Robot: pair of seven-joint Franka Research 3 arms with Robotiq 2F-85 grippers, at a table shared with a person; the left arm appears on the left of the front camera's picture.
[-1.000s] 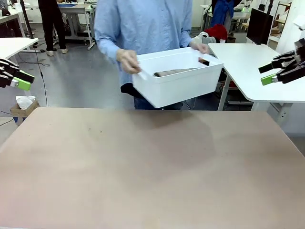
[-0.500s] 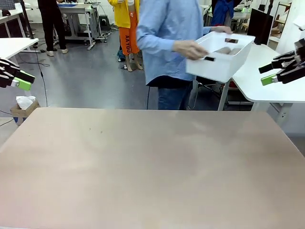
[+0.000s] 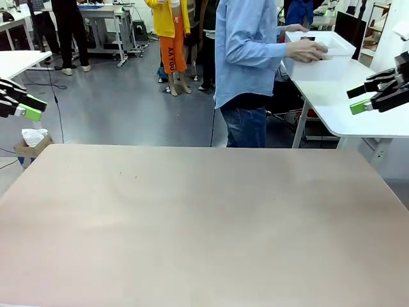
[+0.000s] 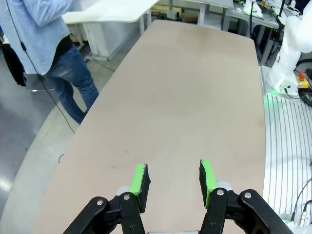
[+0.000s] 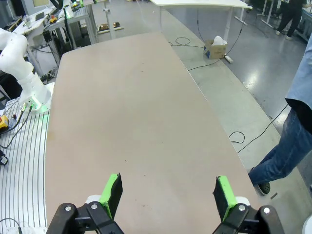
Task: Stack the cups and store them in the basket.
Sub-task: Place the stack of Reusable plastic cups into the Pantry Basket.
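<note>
The white basket rests on a white side table beyond the right far corner, and a person in a blue shirt holds it with both hands. Its walls hide the cups. My left gripper hovers off the left edge of the brown table, and the left wrist view shows it open with nothing between the green pads. Off the right edge, my right gripper hangs near the side table. It is wide open and holds nothing in the right wrist view.
The person stands just past the table's far edge, turned toward the side table. A small cardboard box sits on the floor at the far left. Other people and workbenches stand farther back.
The person carried the basket from above the table's far edge off to the right and set it on the white side table. Neither gripper has moved.
</note>
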